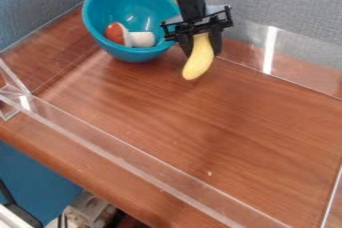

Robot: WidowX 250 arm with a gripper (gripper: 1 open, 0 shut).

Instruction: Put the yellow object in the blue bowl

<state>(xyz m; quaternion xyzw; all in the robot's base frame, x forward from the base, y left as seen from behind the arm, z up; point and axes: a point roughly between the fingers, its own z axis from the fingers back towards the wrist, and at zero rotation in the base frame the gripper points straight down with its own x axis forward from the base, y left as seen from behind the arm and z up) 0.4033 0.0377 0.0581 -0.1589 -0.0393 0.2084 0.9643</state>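
Gripper: the gripper [198, 30] pointed steeply down with its jaws closed on the top end of the yellow object [198, 59], just beside the right rim of the blue bowl [104, 34].
Yellow object: a small curved banana that hung from the jaws, its lower end near the tabletop [187, 132]; whether it touched the wood could not be told.
Blue bowl: it sat at the back left of the tabletop, already holding a red piece [118, 34] and a whitish piece [142, 39].
Grip risk: the hold was on one tip only, so the smooth banana could have swung or slipped out during a sideways move.
Rim risk: the dangling lower end sat below the rim's height, so a move towards the bowl without lifting would probably have knocked the wall and pushed the bowl.
Drop risk: the banana looked a little over half as long as the bowl was wide, so a release off-centre could have left it propped on the rim or tipped out.
Wall risk: the clear wall [287, 52] stood near behind, leaving little room for a swing.
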